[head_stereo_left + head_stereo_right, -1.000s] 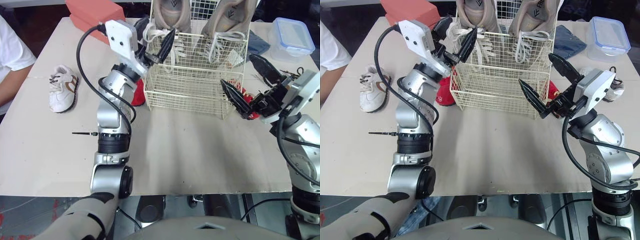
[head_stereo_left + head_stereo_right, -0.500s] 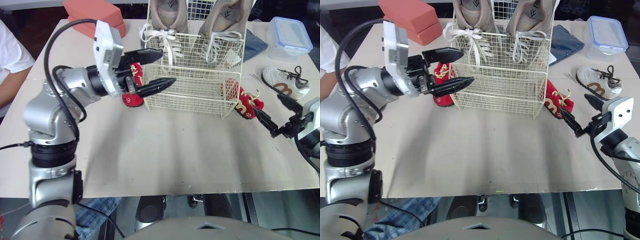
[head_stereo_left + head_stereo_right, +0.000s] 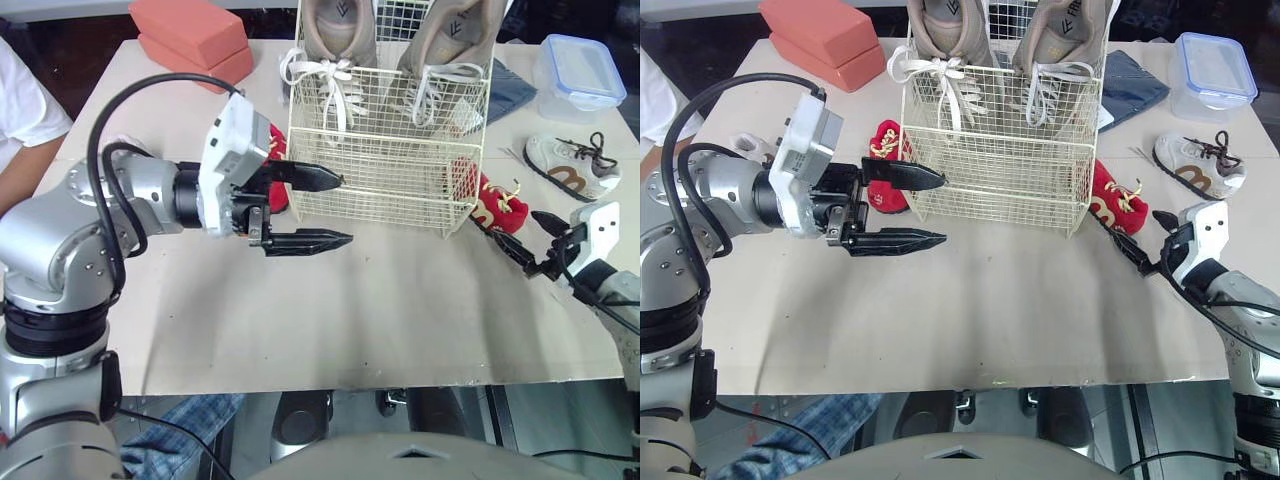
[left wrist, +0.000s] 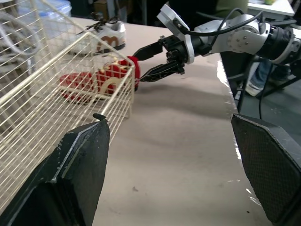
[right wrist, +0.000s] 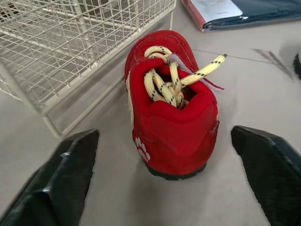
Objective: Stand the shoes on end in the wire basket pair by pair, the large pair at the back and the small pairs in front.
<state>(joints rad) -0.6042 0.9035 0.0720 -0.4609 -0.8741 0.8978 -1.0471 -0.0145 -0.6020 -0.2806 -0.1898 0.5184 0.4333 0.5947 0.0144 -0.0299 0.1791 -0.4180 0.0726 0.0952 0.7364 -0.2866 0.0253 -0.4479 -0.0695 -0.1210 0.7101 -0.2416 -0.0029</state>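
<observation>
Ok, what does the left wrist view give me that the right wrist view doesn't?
Left wrist, not right: the right pincer, open, near the red shoe, with a white shoe beyond. Right wrist, not left: that red shoe's heel and yellow laces close up, and a dark blue item behind it. Both: the red shoe on the table beside the wire basket's corner.
</observation>
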